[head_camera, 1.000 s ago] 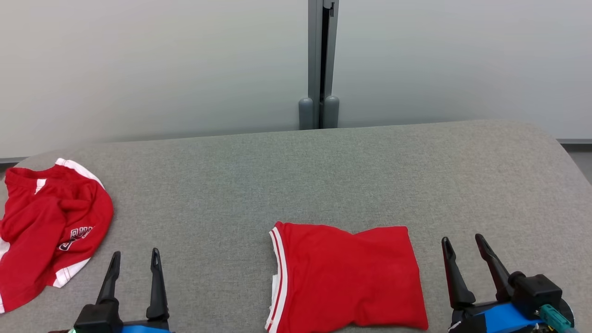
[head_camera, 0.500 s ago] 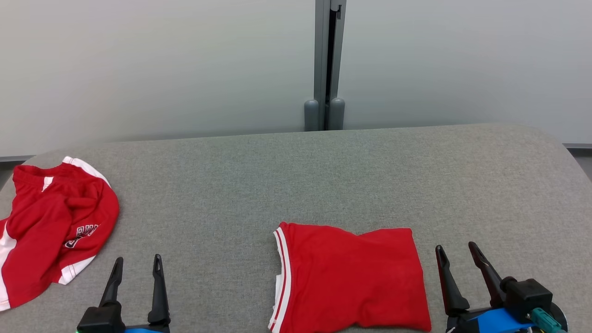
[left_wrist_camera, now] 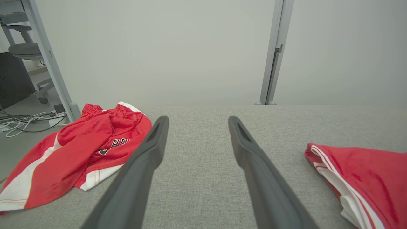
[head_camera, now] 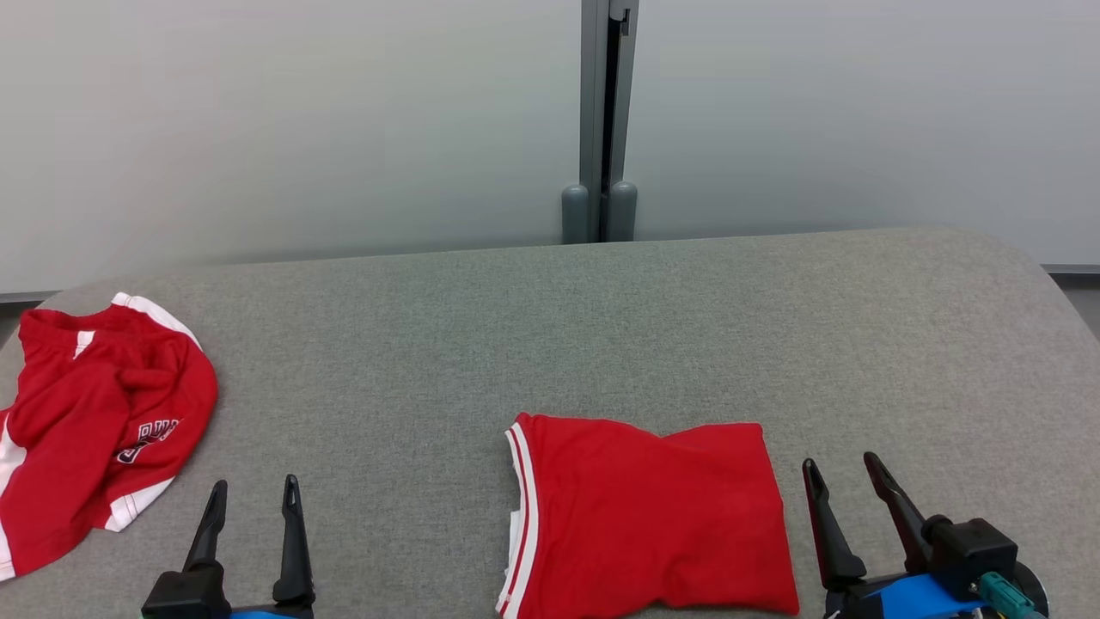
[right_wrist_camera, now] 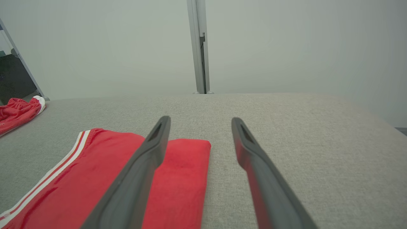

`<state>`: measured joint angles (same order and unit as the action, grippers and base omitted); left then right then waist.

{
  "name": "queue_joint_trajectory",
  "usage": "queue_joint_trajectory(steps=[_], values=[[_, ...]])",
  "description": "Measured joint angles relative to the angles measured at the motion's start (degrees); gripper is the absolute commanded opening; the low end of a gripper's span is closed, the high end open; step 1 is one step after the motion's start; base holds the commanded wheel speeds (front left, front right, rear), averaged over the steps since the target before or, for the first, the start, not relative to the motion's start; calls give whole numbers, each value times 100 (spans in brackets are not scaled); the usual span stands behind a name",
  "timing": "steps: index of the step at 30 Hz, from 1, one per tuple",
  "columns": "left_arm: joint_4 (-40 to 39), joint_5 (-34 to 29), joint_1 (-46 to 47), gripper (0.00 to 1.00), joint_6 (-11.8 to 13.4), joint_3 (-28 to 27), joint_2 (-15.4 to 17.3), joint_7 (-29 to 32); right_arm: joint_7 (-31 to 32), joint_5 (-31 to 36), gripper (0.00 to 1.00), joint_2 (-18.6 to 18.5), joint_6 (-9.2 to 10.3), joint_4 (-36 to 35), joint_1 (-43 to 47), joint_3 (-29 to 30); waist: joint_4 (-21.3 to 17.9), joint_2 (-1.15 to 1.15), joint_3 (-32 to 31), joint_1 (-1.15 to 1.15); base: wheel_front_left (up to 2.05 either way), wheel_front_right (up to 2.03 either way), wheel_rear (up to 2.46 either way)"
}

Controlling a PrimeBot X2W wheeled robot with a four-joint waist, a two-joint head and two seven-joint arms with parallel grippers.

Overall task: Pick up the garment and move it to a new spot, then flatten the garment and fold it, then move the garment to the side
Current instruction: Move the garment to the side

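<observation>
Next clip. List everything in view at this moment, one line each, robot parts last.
folded garment: one, red with white striped edge, near middle of the table
crumpled garment: one, red and white with dark lettering, table's left end
table: one, grey fabric top, under both garments
post: one, grey, upright behind the table's far edge
office chair: one, grey, floor beyond the table's left end
cables: count unclear, pale and dark, floor near the chair
left end effector: one, dark fingers, open, empty, near edge
right end effector: one, dark fingers, open, empty, right of the folded garment
</observation>
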<state>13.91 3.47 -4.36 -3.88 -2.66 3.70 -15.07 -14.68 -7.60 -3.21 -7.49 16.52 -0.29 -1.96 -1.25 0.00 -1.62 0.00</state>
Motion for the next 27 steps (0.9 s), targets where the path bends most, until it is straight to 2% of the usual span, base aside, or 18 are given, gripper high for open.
queue_joint_trajectory(steps=[9, 18, 27], values=[[-34, 12, 0, 100, 33, -5, 8, 0, 31, -5, 100, -18, 0, 111, -130, -115, -32, 0, 36, 0, 0, 0, 0], [-183, 42, 92, 100, 56, 48, 0, 0, 227, 63, 100, -127, 0, 219, -1000, -299, 41, 0, 121, 0, 0, 0, 0], [-274, 51, 167, 100, 54, 109, -23, 0, 341, 125, 100, -134, 0, 1136, -1368, -308, 196, 0, 327, 0, 0, 0, 0]])
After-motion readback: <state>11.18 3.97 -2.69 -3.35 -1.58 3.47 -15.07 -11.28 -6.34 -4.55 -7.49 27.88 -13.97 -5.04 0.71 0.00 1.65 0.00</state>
